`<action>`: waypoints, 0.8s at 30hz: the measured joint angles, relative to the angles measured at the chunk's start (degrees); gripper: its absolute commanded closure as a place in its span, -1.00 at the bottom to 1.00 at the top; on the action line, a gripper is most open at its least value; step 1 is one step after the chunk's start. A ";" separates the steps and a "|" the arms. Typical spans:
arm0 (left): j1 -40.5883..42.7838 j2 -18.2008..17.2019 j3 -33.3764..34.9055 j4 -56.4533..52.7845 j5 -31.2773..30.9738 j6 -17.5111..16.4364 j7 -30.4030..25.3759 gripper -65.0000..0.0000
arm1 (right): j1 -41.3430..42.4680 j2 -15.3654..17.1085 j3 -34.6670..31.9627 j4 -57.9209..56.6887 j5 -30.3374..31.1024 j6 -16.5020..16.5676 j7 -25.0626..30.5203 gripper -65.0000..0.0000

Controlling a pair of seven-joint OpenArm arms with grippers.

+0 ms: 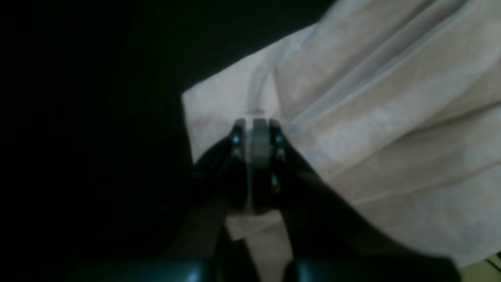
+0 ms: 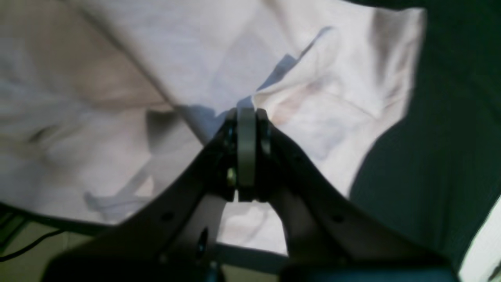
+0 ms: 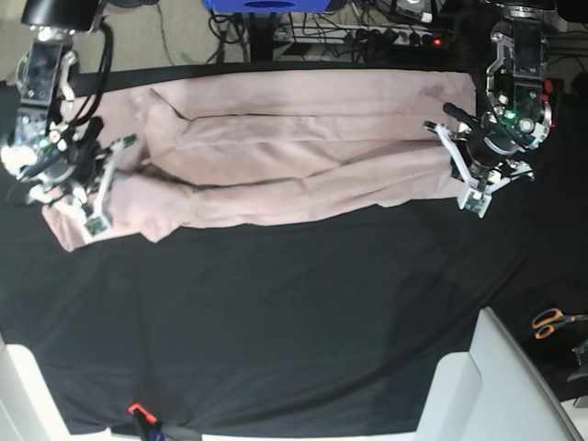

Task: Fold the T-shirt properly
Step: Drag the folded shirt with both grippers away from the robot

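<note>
The pale pink T-shirt lies stretched sideways across the far part of the black table cloth, folded into a long band with creases. My left gripper is at the shirt's right end in the base view. In the left wrist view it is shut on the shirt's edge. My right gripper is at the shirt's left end. In the right wrist view it is shut on a bunched fold of the shirt.
Orange-handled scissors lie at the table's right edge. A white block stands at the front right corner. A small red-tipped object sits at the front edge. Cables and a power strip run behind the table.
</note>
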 measured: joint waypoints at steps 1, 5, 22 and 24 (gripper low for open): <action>-0.04 -0.37 0.11 0.00 -0.02 -0.02 -0.02 1.00 | -0.28 -0.04 0.00 0.33 0.42 0.15 0.22 1.00; 0.00 -2.32 2.89 0.00 0.00 0.00 -0.24 1.00 | -1.38 -0.26 0.22 0.98 -0.15 -2.62 0.35 1.00; 6.91 -1.95 3.43 0.11 10.47 0.00 -9.33 1.00 | -4.74 -2.19 0.07 2.25 -0.07 -2.89 0.50 1.00; 7.63 -1.95 3.34 0.11 10.49 -0.04 -9.27 1.00 | -5.01 -2.21 0.04 2.51 -0.02 -2.89 0.52 1.00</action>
